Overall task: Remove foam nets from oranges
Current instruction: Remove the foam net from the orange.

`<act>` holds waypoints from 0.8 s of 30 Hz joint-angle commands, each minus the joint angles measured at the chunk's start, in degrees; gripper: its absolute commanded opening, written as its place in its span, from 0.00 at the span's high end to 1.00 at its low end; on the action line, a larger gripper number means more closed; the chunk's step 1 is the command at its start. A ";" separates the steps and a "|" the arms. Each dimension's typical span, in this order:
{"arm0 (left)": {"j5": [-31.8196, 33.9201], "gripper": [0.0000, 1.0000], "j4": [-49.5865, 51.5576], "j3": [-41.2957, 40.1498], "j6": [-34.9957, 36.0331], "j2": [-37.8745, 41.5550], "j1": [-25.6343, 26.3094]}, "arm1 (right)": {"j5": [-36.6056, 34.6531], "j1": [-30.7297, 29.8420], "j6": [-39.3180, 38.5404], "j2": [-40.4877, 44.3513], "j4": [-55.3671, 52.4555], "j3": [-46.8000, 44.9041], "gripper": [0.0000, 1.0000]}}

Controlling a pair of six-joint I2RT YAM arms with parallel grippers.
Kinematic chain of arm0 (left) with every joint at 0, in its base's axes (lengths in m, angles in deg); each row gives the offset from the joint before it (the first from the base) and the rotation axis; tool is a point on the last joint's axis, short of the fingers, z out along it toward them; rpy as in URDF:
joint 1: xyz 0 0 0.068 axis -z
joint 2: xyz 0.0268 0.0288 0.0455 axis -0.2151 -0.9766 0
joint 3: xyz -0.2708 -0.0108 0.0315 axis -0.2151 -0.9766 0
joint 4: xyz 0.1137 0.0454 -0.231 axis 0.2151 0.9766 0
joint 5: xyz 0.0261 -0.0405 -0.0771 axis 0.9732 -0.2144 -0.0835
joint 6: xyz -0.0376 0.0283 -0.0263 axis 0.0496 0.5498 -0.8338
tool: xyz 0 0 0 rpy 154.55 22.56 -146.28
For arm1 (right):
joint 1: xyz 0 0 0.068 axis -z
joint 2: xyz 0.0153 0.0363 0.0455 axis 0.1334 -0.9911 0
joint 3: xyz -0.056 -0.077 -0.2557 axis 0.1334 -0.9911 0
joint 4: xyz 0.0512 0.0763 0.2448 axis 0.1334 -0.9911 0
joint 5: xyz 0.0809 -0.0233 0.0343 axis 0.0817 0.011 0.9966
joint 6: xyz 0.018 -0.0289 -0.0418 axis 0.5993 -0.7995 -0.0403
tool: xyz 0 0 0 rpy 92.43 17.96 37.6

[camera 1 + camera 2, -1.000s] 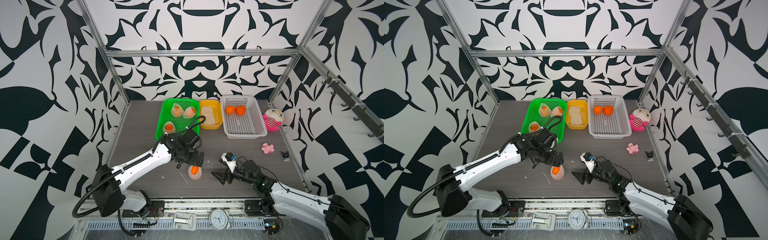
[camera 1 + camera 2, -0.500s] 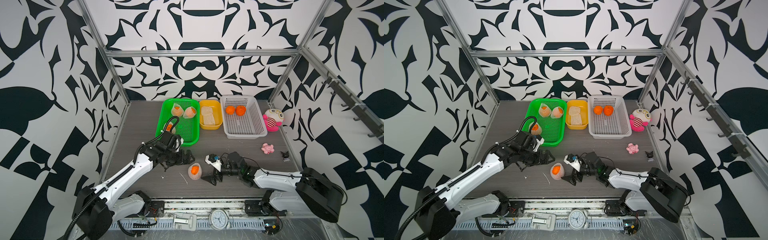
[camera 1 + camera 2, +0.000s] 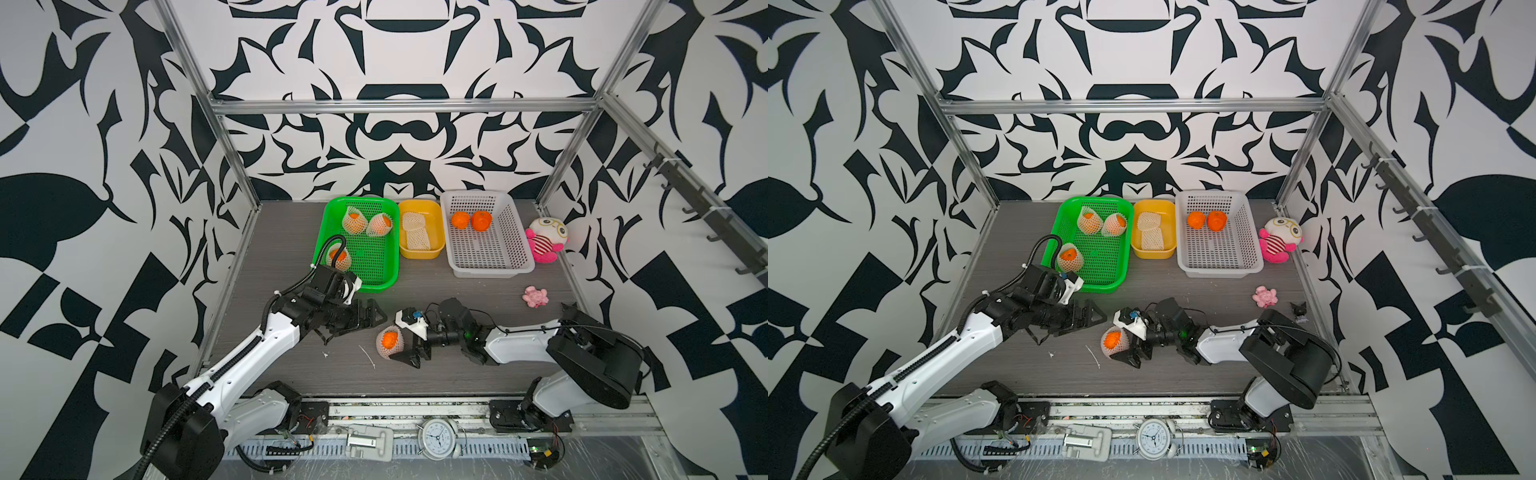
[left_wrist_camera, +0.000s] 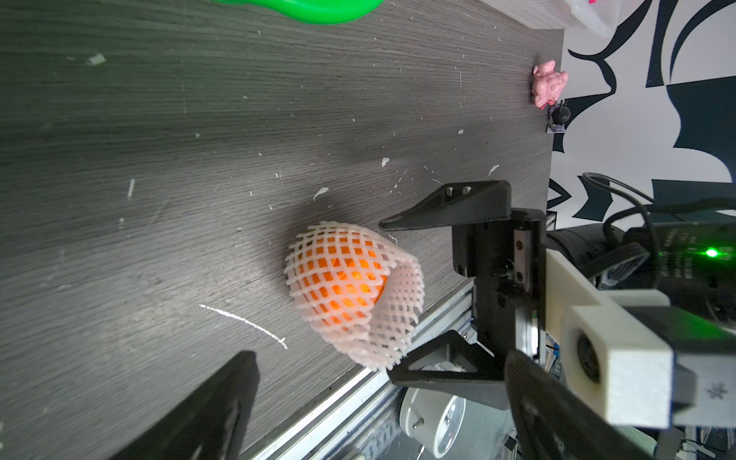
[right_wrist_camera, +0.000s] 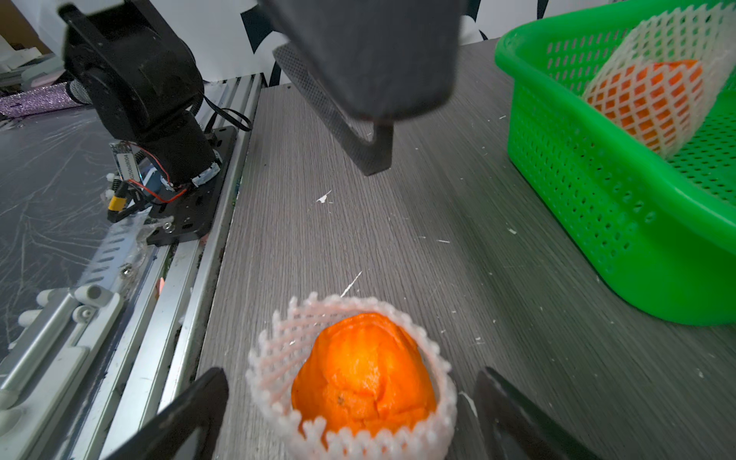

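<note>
Two oranges (image 3: 471, 219) lie bare in the white basket (image 3: 515, 257), and two nets (image 3: 415, 232) lie in the tub (image 3: 436, 249). Three are netted in the green basket (image 3: 386, 274). A fourth netted orange (image 3: 390, 341) sits on the desk (image 3: 286, 249) inside the right pincer (image 4: 388, 298), whose jaws are apart. The left pincer (image 3: 357, 326), also apart, is near.

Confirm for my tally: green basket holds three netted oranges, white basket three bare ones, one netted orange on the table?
No. The white basket holds two bare oranges, not three, as both top views show. The green basket does hold three netted oranges, and one netted orange lies on the table.
</note>
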 commanded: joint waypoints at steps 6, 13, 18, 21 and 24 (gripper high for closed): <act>-1.24 0.01 -1.25 -1.37 -0.31 -0.76 -0.19 | 1.82 -1.30 -1.19 -4.49 6.24 3.67 0.12; -1.07 0.01 -1.59 -1.91 -0.25 -0.78 -0.17 | 2.41 -1.29 -2.85 -4.18 4.08 4.12 0.34; -0.72 0.01 -1.92 -2.17 -0.14 -0.23 -0.20 | 2.74 -1.25 -2.99 -2.93 2.70 4.21 0.55; -0.48 0.00 -2.20 -2.28 -0.27 0.09 -0.21 | 2.61 -1.26 -3.01 -1.92 1.74 4.11 0.64; -0.21 0.01 -2.41 -2.31 -0.25 0.49 -0.26 | 2.09 -1.31 -3.13 -0.74 1.34 3.96 0.65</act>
